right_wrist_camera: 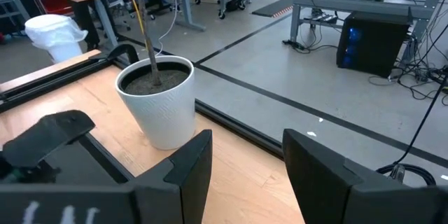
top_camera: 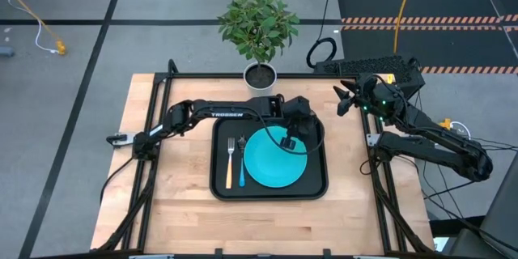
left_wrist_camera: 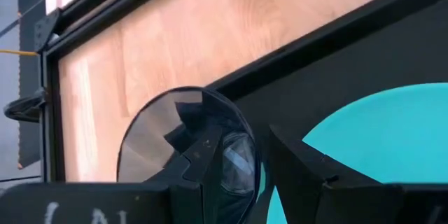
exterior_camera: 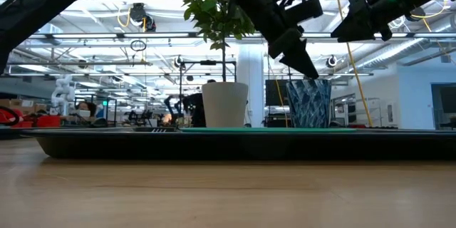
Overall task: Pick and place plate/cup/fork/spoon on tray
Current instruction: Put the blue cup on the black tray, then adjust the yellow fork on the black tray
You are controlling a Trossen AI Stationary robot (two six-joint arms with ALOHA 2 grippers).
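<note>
Black tray (top_camera: 317, 184) holds plate (top_camera: 271, 158), fork (top_camera: 230, 160) and spoon (top_camera: 242, 162); left gripper (top_camera: 290, 139) part open at the cup (exterior_camera: 308, 103) (rim between fingers); right gripper (top_camera: 346, 97) spread, aloft

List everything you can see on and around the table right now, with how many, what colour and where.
tray: one, black, table centre
plate: one, turquoise, on the tray
fork: one, orange handle, on the tray beside the plate
spoon: one, light blue handle, between fork and plate
cup: one, dark translucent, on the tray at the plate's edge
potted plant: one, white pot, table's far edge
left gripper: one, dark, part open astride the cup's rim
right gripper: one, dark, open, raised near the table's far right corner
</note>
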